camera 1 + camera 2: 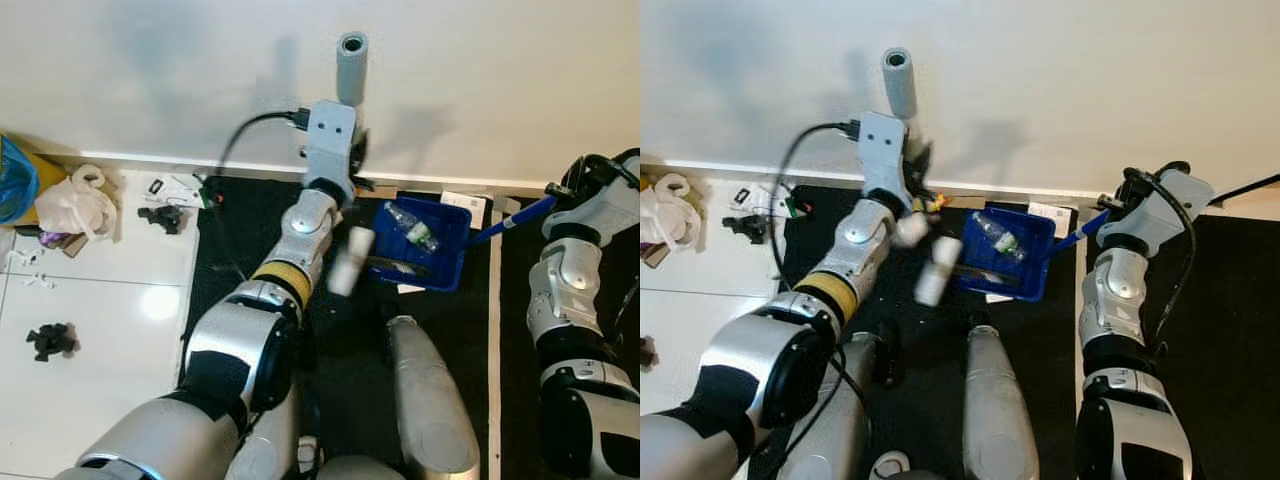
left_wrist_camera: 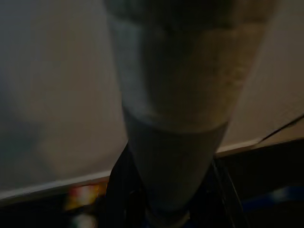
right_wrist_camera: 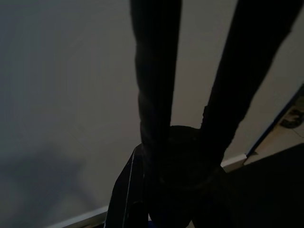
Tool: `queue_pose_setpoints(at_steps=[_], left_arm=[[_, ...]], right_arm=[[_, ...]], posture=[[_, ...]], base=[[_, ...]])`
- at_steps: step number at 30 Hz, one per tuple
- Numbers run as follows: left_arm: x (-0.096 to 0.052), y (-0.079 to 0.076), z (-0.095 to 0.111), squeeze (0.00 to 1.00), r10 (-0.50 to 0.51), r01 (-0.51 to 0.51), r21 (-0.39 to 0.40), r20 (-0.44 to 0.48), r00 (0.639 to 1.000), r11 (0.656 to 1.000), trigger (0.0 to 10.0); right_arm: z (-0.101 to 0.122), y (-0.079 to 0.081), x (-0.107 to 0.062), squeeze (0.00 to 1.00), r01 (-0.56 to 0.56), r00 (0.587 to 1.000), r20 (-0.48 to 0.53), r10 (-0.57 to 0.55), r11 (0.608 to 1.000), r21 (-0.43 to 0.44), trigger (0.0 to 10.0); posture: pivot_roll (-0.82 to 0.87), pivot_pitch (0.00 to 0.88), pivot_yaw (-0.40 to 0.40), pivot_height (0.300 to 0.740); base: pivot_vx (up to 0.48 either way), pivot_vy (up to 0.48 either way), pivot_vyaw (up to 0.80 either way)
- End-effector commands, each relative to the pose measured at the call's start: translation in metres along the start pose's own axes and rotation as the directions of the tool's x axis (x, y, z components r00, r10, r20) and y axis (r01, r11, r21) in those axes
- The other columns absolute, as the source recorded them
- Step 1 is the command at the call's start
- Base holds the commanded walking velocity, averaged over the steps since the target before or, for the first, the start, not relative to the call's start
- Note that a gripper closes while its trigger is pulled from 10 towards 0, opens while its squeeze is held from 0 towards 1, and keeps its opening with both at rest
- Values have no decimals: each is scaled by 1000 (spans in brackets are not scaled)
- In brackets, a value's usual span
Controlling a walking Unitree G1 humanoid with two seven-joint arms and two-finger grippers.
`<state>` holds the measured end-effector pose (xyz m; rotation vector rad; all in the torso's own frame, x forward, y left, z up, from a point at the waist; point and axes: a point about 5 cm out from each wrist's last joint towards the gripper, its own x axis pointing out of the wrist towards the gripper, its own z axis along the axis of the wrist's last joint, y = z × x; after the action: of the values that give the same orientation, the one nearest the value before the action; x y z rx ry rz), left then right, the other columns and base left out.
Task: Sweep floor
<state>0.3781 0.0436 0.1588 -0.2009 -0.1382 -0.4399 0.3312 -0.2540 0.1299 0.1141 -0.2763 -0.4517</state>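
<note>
– Fingers first: what are they doing?

– Left gripper (image 1: 356,146) is clenched round the grey broom handle (image 1: 351,62), close to the wall. In the left wrist view, the black fingers (image 2: 119,197) sit at the base of the tube. Right gripper (image 1: 1122,196) is closed on the dustpan handle (image 1: 1087,228), a thin blue rod, out at the robot's right.

– Nearest the robot?

– Its own grey legs (image 1: 428,400), standing on a black mat (image 1: 340,330). On the white floor tiles (image 1: 90,400) to the left lies a small black clump (image 1: 50,341).

– And the dustpan?

– Blue dustpan (image 1: 448,262) rests on the mat just ahead of the legs, between the two arms. A clear plastic bottle (image 1: 412,228) lies inside it. A pale, blurred piece (image 1: 346,262) hangs just beside its left edge; I cannot tell what it is.

– Farther back?

– Some white paper (image 1: 466,205) lies behind the dustpan, by the baseboard. Over on the left tiles are a crumpled white plastic bag (image 1: 76,205), another black bit (image 1: 164,215) and the edge of a blue bag (image 1: 14,180). Beyond them is a plain white wall (image 1: 480,80).
</note>
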Motion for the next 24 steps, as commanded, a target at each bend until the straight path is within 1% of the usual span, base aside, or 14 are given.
queue_pose_setpoints(at_steps=[1,3,5,6,8,10,11,14,15,16,19,20,22,24], left_arm=[[13,-54,8,0,-76,89,-166,78,994,982,10000],[13,-54,8,0,-76,89,-166,78,994,982,10000],[19,-47,26,0,-44,72,-179,154,987,981,10000],[19,-47,26,0,-44,72,-179,154,987,981,10000],[21,-29,47,0,-45,78,-132,237,970,988,10000],[21,-22,52,0,-60,91,-111,257,965,990,10000],[20,-12,60,0,-120,137,-47,269,956,989,10000],[15,9,76,0,-249,238,74,273,929,969,10000],[12,16,82,0,-260,234,119,293,920,965,10000],[12,16,82,0,-260,234,119,293,920,965,10000],[5,31,89,0,-273,215,213,302,913,953,10000],[5,31,89,0,-273,215,213,302,913,953,10000],[0,40,87,0,-304,224,303,250,919,926,10000],[-2,43,86,0,-315,228,338,229,921,913,10000]], right_arm=[[-20,-6,-11,0,16,995,-102,-17,1000,-15,10000],[-20,-6,-11,0,16,995,-102,-17,1000,-15,10000],[-20,-6,-10,0,19,994,-105,-20,1000,-11,10000],[-20,-6,-10,0,19,994,-105,-20,1000,-11,10000],[-20,-4,-9,0,22,994,-106,-22,1000,-5,10000],[-21,-4,-8,0,22,994,-107,-23,1000,-3,10000],[-21,-3,-8,0,23,994,-108,-23,1000,0,10000],[-22,-3,-9,0,23,993,-113,-22,1000,5,10000],[-22,-3,-9,0,24,993,-114,-23,1000,6,10000],[-22,-3,-9,0,24,993,-114,-23,1000,6,10000],[-23,-3,-9,0,24,993,-116,-23,1000,7,10000],[-23,-3,-9,0,24,993,-116,-23,1000,7,10000],[-23,-4,-9,0,24,993,-116,-23,1000,7,10000],[-23,-4,-9,0,24,993,-115,-23,1000,6,10000]], posture=[[-167,446,30,740],[-167,446,30,740],[-139,436,33,740],[-139,436,33,740],[-123,425,38,740],[-121,424,38,740],[-114,424,40,740],[-105,421,41,740],[-105,421,41,740],[-105,421,41,740],[-99,422,41,740],[-99,422,41,740],[-101,423,39,740],[-101,423,39,740]], base=[[0,0,0],[0,0,0],[0,0,0],[0,0,0],[0,0,0],[0,0,0],[0,0,0],[0,0,0],[0,0,0],[0,0,0],[0,0,0],[0,0,0],[0,0,0],[0,0,0]])
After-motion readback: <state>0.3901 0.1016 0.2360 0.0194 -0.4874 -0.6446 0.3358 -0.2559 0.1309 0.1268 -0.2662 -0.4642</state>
